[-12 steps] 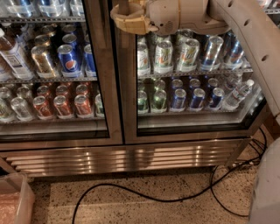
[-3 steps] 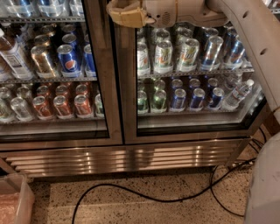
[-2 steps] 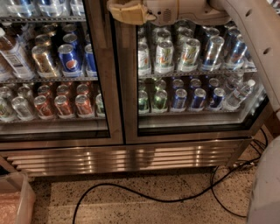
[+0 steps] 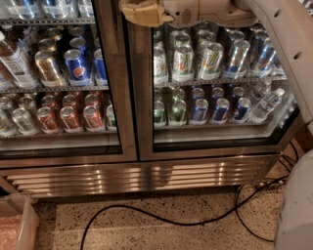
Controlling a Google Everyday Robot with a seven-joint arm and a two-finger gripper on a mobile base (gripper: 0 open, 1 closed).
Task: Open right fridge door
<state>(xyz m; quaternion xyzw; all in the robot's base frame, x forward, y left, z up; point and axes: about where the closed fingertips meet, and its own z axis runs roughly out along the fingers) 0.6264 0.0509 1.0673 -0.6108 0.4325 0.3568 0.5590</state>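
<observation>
The gripper hangs at the top of the view, in front of the centre seam of the fridge, over the inner stile of the right door. It is probably there to catch that door's free edge. Whether it is open or holding anything cannot be told. The door fills the fridge's right half, shut flush and facing the camera, with its long axis vertical.

A black cable is looped across the speckled floor. A clear bin with something pink inside is set in the lower left corner. Behind the left door, a Pepsi can is shelved above red cans, beside a labelled bottle. The gripper is held at the top edge, over the right door's left frame.
</observation>
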